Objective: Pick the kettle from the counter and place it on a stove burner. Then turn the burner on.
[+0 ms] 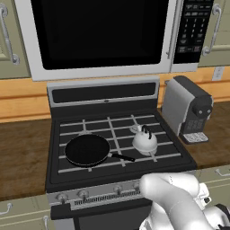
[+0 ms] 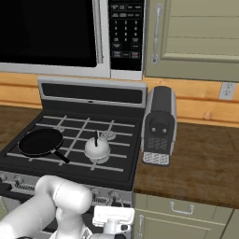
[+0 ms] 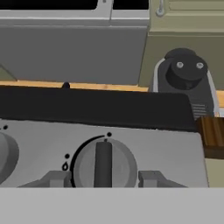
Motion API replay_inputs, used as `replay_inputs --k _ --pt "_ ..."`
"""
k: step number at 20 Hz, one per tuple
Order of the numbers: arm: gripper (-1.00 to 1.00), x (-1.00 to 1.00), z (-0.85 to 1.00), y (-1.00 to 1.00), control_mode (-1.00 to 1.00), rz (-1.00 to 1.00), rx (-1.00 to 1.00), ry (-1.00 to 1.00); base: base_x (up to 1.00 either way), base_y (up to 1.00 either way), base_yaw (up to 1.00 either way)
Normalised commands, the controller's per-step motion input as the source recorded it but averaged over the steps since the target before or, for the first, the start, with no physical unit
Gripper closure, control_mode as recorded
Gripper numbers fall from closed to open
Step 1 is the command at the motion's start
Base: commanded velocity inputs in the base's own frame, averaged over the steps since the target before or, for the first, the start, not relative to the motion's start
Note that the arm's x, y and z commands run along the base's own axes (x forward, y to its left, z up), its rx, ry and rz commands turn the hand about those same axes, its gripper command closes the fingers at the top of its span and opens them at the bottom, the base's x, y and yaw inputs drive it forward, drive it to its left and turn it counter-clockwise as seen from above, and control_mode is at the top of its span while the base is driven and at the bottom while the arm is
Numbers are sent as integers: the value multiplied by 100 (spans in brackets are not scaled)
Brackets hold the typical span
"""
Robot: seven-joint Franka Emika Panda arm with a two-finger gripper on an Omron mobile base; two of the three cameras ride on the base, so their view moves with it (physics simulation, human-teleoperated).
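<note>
Stove knob [image 3: 103, 164] between the fingertips [image 3: 54, 178] of the tool [image 3: 103, 179], jaws spread beside it, not clearly gripping, kettle [image 1: 144, 140] on front right stove burner [image 2: 98, 158], empty frying pan [image 1: 87, 150] left of it, coffee machine [image 2: 159, 125] on counter [image 2: 200, 158]

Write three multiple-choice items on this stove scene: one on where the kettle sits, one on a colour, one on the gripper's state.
1. Where is the kettle?
A. on the counter
B. on the stove, right of the pan
C. inside the microwave

2. What colour is the pan?
A. black
B. red
C. white

3. How does the gripper stand at the knob?
A. shut tight beside it
B. holding the kettle
C. open, a fingertip on each side of it

Answers: 1 B, it rests on the grate bars beside the pan. 2 A, its dish and handle are black. 3 C, the hand view shows both fingertips flanking the knob.
</note>
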Motion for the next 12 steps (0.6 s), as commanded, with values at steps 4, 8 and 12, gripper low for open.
replay_inputs --k 4,8,12 --pt "100 0 12 0 -100 21 -21 -35 0 0 0" --pt "100 0 7 0 -100 23 -23 -28 0 0 0" --pt "100 0 4 0 -100 23 -26 -23 0 0 0"
